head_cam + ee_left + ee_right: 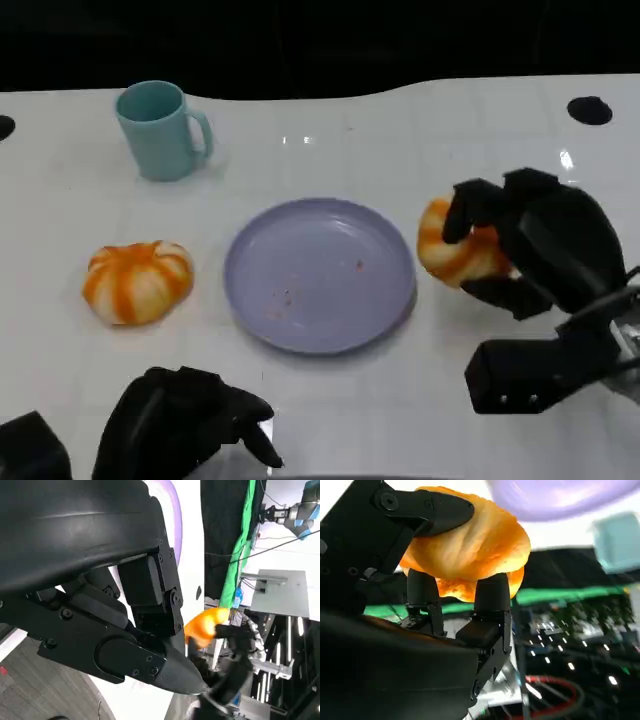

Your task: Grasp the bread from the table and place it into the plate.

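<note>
Orange-and-white bread (pixel 455 250) sits pinched in the right hand (pixel 535 245), its fingers (pixel 490 595) wrapped around the loaf, just beside the lilac plate (pixel 318 275). A loose grip (the loaf looks soft) could drop it short, onto the worktop (pixel 400 140).

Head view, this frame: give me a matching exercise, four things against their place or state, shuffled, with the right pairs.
Things:
1. bread in the right hand
2. second bread
3. plate
4. cup

Places or states:
A. stands at the table's far left, handle to the right
B. lies on the table left of the plate, untouched
C. gripped by black fingers, just right of the plate
D. in the middle, a few crumbs on it

Pairs: 1-C, 2-B, 3-D, 4-A
</note>
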You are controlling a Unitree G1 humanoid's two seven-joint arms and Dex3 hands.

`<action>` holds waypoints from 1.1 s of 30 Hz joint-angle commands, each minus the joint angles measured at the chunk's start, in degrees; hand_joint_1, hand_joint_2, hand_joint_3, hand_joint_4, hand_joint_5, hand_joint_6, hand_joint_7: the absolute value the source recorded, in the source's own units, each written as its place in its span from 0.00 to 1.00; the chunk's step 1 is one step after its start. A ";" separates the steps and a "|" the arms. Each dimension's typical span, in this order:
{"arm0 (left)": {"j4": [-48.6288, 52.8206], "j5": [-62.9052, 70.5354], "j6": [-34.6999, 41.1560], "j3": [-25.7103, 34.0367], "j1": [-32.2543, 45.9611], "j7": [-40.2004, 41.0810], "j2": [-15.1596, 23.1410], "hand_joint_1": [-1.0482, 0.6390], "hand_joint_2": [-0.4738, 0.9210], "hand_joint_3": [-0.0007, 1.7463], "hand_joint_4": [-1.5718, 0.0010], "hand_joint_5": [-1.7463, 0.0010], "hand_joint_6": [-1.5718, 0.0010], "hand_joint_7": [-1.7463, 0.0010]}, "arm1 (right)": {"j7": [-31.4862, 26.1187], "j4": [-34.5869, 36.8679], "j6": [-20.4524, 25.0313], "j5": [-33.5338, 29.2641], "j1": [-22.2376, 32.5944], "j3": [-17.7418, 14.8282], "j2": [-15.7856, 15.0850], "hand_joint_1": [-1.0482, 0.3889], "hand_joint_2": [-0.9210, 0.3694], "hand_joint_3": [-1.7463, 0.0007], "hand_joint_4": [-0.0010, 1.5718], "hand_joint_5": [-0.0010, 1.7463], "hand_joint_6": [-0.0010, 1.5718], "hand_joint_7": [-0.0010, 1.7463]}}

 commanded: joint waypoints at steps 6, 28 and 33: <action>-0.13 -0.93 0.72 0.02 0.54 -0.13 0.34 0.08 0.95 0.00 0.19 0.50 0.00 1.00 | 6.10 -1.14 -1.62 3.67 -3.85 -0.16 5.78 0.63 0.52 0.20 0.63 1.00 0.48 1.00; -0.38 -0.14 0.11 -0.65 0.99 0.12 0.36 0.07 0.95 0.00 0.20 0.49 0.00 0.99 | 12.37 19.70 -3.45 6.40 -12.47 3.09 17.56 0.60 0.30 0.54 0.42 0.59 0.50 0.27; -0.43 -0.17 -0.15 -0.77 1.09 -0.01 0.35 0.07 0.96 0.00 0.21 0.49 0.00 1.00 | 14.44 18.79 -1.48 4.38 -12.19 5.18 16.59 0.46 0.03 0.88 0.16 0.23 0.29 0.01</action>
